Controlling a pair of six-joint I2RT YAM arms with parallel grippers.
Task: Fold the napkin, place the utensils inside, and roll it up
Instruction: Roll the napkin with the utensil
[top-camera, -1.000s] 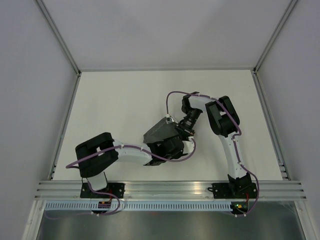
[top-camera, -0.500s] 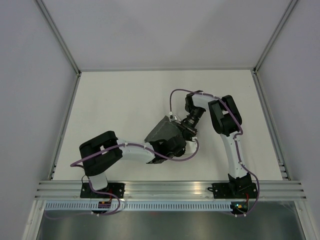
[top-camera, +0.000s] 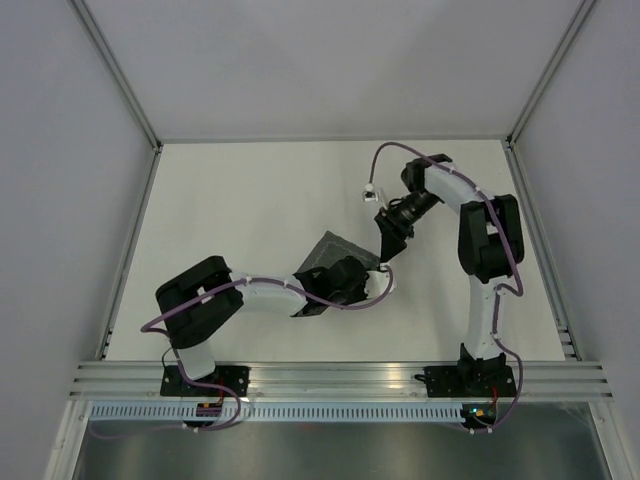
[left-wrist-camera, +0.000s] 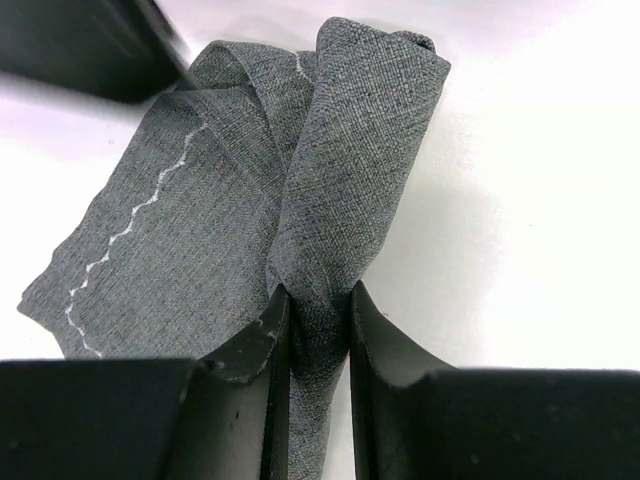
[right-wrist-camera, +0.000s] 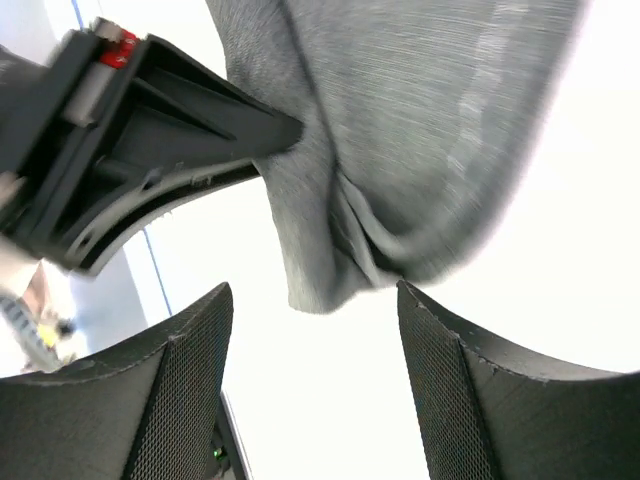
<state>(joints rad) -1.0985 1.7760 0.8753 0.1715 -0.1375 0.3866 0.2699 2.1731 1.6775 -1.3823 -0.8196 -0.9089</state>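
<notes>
The dark grey napkin (top-camera: 328, 252) lies partly spread flat, with one side folded over, near the middle of the white table. My left gripper (top-camera: 347, 272) is shut on the near end of the fold, and the cloth (left-wrist-camera: 200, 240) with its pale wavy hem stitching fans out beyond the fingers (left-wrist-camera: 262, 340). My right gripper (top-camera: 386, 250) hovers just right of the napkin, open, with nothing between its mesh pads (right-wrist-camera: 190, 400). In the right wrist view a corner of the napkin (right-wrist-camera: 420, 130) hangs ahead of the jaws. The utensils are out of view.
Aluminium rails run along the table's left side (top-camera: 130, 250), right side (top-camera: 540, 250) and front (top-camera: 340, 375). Pale walls enclose the back and both sides. A cable connector (top-camera: 370, 192) hangs beside the right wrist.
My right gripper has opened, let go of the napkin and pulled back up and to the right. My left gripper has shut on the cloth, and the napkin now sits lower.
</notes>
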